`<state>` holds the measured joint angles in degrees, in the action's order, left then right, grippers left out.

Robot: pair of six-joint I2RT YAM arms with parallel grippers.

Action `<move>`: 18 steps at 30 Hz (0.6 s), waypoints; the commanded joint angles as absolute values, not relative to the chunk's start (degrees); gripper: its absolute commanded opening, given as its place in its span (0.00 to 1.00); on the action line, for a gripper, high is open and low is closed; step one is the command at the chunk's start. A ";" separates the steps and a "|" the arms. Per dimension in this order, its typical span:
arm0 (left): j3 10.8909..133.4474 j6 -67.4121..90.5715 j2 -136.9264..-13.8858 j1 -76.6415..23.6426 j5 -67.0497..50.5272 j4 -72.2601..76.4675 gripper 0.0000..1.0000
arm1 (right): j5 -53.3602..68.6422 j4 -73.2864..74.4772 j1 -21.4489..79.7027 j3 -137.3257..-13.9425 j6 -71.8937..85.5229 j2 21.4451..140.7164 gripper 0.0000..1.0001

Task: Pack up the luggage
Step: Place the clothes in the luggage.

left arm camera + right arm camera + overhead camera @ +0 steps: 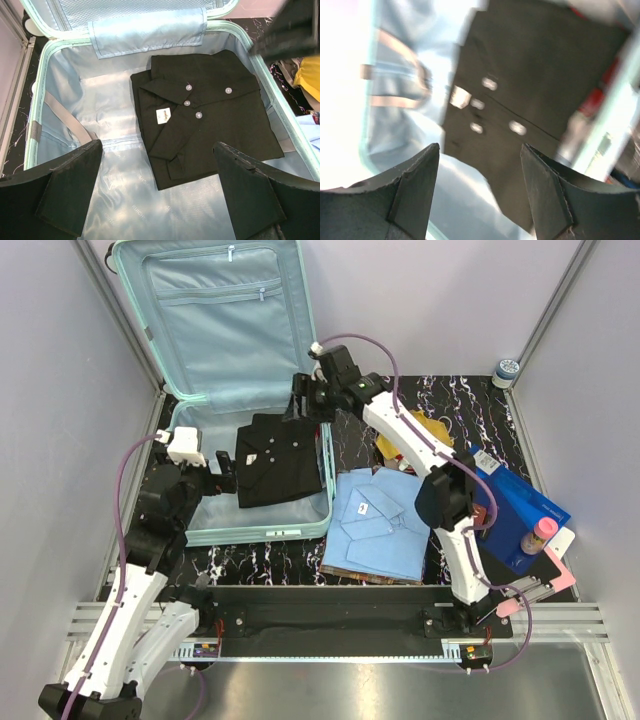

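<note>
Luggage: large mint-green hard-shell suitcase with pale teal zipped lining. It lies open at the far left of the black marbled table, lid upright at the far side, shell flat towards me.

Contents: one folded black polo shirt, pale buttons, lying flat against the shell's right wall. The left half of the shell is bare lining crossed by a grey strap.

My left pincer: at the shell's left side, above the lining, jaws wide, holding nothing.

My right pincer: over the far right part of the shell, above the black shirt, jaws apart, nothing between them. This view is blurred.

Outside, just right of the luggage: folded light-blue cotton shirt, not yet packed, resting on something of which only an edge shows. Farther right, flat blue box; beyond the blue shirt, yellow cloth.

Hazards, as I judge them:
- A finger of my right pincer could catch the black shirt's placket on the way up and drag the fold open.
- My right arm is close to the upright lid, and a careless swing could knock it.
- The blue shirt, carried over the right rim, could catch on that edge and unfold.
- The loose strap could snag my left fingers.
</note>
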<state>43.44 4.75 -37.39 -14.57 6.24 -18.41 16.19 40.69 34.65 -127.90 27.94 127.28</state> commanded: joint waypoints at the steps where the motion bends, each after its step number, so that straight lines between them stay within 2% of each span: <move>1: 43.07 4.75 -37.35 -14.85 6.33 -16.61 0.99 | 17.40 44.38 37.26 -138.68 25.58 134.62 0.72; 6: 43.07 4.75 -37.35 -14.85 6.50 -16.61 0.99 | 13.11 50.79 37.44 -144.67 26.19 141.23 0.72; 13: 42.98 4.83 -37.35 -14.85 6.33 -16.61 0.99 | 1.78 57.30 38.67 -143.97 25.58 144.75 0.72; 18: 43.07 4.83 -37.27 -14.85 6.33 -16.61 0.99 | 1.58 58.01 38.76 -142.47 26.10 145.37 0.72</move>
<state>43.44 4.75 -37.56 -14.59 6.26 -18.41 6.11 50.98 39.29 -143.13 26.63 145.40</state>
